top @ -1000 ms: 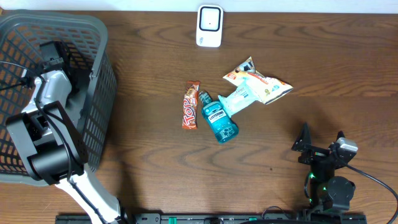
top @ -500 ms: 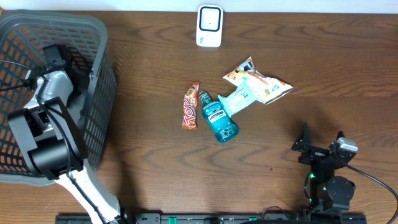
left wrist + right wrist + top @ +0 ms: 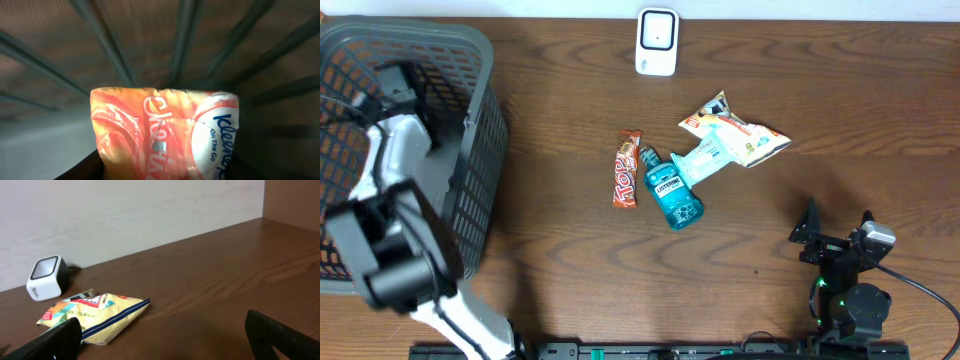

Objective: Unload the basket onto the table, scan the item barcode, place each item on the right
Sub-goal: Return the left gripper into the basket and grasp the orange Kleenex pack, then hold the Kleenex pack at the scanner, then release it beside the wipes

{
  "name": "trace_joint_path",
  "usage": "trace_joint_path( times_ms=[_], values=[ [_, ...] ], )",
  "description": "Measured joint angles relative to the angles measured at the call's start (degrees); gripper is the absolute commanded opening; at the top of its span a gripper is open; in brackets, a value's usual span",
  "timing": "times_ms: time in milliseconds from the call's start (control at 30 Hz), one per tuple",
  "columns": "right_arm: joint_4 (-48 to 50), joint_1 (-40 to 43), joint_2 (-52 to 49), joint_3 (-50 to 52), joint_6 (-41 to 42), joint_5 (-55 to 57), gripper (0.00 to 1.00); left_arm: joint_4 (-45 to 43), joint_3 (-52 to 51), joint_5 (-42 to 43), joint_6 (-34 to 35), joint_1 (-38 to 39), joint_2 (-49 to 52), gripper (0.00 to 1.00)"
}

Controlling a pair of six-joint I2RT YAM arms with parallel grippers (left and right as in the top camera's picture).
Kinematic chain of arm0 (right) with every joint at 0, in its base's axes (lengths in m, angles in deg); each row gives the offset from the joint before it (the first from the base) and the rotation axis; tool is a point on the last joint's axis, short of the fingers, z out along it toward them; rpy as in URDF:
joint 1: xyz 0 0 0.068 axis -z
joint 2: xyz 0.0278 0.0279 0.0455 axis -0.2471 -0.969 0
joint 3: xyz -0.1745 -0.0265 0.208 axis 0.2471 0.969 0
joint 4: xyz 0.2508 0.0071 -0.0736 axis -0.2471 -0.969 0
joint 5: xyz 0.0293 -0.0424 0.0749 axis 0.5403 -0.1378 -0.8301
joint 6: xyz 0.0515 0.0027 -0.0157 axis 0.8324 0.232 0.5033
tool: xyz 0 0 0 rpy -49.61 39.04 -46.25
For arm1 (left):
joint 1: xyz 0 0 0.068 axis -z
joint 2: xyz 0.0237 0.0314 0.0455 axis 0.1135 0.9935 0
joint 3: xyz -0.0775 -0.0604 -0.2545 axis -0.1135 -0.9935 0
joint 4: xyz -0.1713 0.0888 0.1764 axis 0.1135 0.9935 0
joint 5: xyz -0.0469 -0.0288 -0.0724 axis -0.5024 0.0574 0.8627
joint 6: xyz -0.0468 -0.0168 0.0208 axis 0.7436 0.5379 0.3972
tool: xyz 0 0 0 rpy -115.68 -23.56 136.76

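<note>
An orange Kleenex tissue pack fills the left wrist view, with basket bars behind it. My left gripper is shut on its lower end, a dark finger on each side. From overhead, that left gripper is inside the grey basket and hides the pack. The white barcode scanner stands at the table's far edge; it is the scanner seen in the right wrist view. My right gripper rests open near the front right, nothing between its fingers.
On the table's middle lie a Top candy bar, a blue mouthwash bottle, a white-blue packet and a yellow snack bag; it is the snack bag ahead of my right gripper. A wall runs behind the scanner.
My left gripper has closed from open onto the tissue pack inside the basket, and the left arm has shifted slightly. The right arm has not moved.
</note>
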Motion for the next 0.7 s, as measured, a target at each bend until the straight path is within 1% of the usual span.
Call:
trace_joint_path(
  times_ms=[133,233,300,433,567,700],
  values=[
    [0.00,0.00,0.00,0.00,0.00,-0.02,0.99,-0.26,0.00,1.57,-0.83,0.00,-11.21,0.54],
    [0.02,0.00,0.00,0.00,0.00,0.00,0.99,-1.18,0.02,5.70,-0.83,0.00,-19.65,0.54],
    [0.02,0.00,0.00,0.00,0.00,0.00,0.99,-2.34,0.02,10.60,-0.83,0.02,-24.52,0.54],
    [0.00,0.00,0.00,0.00,0.00,0.00,0.99,-6.19,0.02,23.85,-0.85,1.33,-31.54,0.54],
    [0.00,0.00,0.00,0.00,0.00,0.00,0.99,-7.87,0.02,33.14,-0.85,7.82,-34.86,0.54],
    [0.00,0.00,0.00,0.00,0.00,0.00,0.99,-7.82,0.02,37.03,-3.21,18.05,-33.86,0.54]
  ],
)
